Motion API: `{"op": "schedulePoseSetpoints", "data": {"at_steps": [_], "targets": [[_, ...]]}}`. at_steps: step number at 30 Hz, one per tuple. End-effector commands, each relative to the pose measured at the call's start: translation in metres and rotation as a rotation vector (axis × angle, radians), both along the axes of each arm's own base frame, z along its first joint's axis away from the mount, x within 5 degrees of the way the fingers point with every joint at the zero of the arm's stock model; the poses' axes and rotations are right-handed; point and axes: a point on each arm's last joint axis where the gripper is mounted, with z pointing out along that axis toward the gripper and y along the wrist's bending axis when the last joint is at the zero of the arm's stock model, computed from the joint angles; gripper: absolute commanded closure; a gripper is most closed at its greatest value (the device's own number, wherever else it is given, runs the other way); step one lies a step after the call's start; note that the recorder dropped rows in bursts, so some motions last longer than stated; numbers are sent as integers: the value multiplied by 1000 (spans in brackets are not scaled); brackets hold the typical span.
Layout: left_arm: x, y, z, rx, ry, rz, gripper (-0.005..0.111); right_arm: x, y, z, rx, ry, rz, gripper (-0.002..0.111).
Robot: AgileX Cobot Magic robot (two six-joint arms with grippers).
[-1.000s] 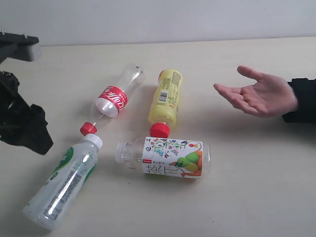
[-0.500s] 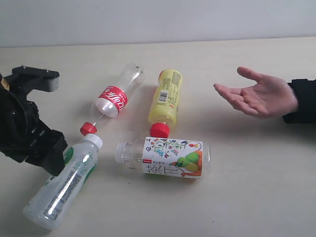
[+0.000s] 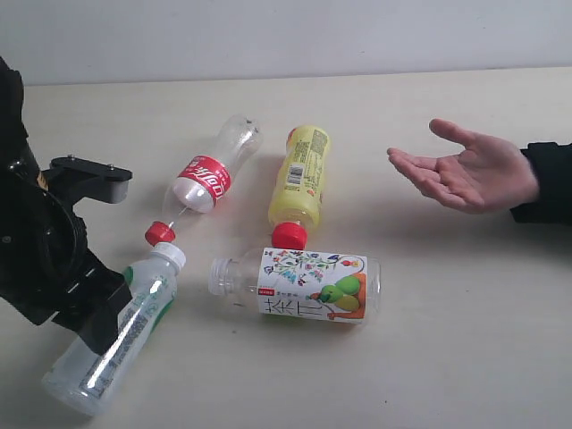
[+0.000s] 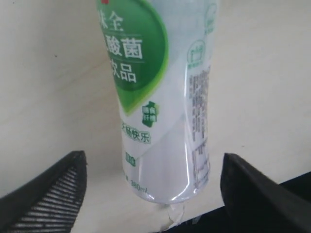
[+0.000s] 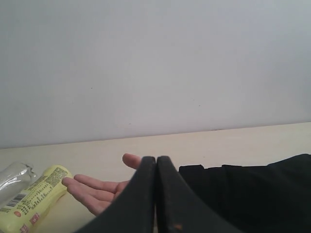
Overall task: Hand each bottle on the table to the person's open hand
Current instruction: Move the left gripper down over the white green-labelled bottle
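Four bottles lie on the table (image 3: 465, 340): a clear one with a red label (image 3: 207, 174), a yellow one (image 3: 302, 174), a pear-label one (image 3: 308, 284) and a green-white one (image 3: 134, 317). My left gripper (image 3: 105, 246) hangs open over the green-white bottle. In the left wrist view that bottle (image 4: 160, 87) lies between the spread jaws of the left gripper (image 4: 155, 187), which do not touch it. The person's open hand (image 3: 469, 174) waits palm up at the right. My right gripper (image 5: 156, 160) is shut and empty, looking at the hand (image 5: 97, 191); it is out of the exterior view.
The person's black sleeve (image 3: 547, 183) lies at the right edge. A pale wall (image 3: 286, 36) runs behind the table. The red cap (image 3: 160, 233) of the red-label bottle almost touches the white cap (image 3: 168, 256). In the right wrist view the yellow bottle (image 5: 34, 199) shows.
My left arm has moved mostly down, from the left edge to over the green-white bottle. The bottles and the hand have not moved.
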Motion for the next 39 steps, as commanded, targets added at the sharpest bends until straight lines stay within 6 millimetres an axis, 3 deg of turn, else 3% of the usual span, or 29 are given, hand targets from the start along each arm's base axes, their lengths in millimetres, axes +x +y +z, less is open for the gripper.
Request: {"op": "schedulePoseSetpoints", "data": {"at_steps": [1,10,13,23,29,33,39], "targets": [[-3,-1,2,3,45,-1,34,0,0,-1,0,-4,-5,108],[-2,-8,3,-69,40,38,34,0,0,-1,0,-4,-5,108],[-3,-8,8,-74,70,-28,34,0,0,-1,0,-4,-5,108],[8,-21,31,-176,33,-3,34,0,0,-1,0,-4,-5,108],[17,-21,28,-51,-96,115,34,0,0,-1,0,-4,-5,108],[6,-46,29,-49,-171,87,34,0,0,-1,0,-4,-5,108],[-6,-37,20,-28,-240,152,34,0,0,-1,0,-4,-5,108]]}}
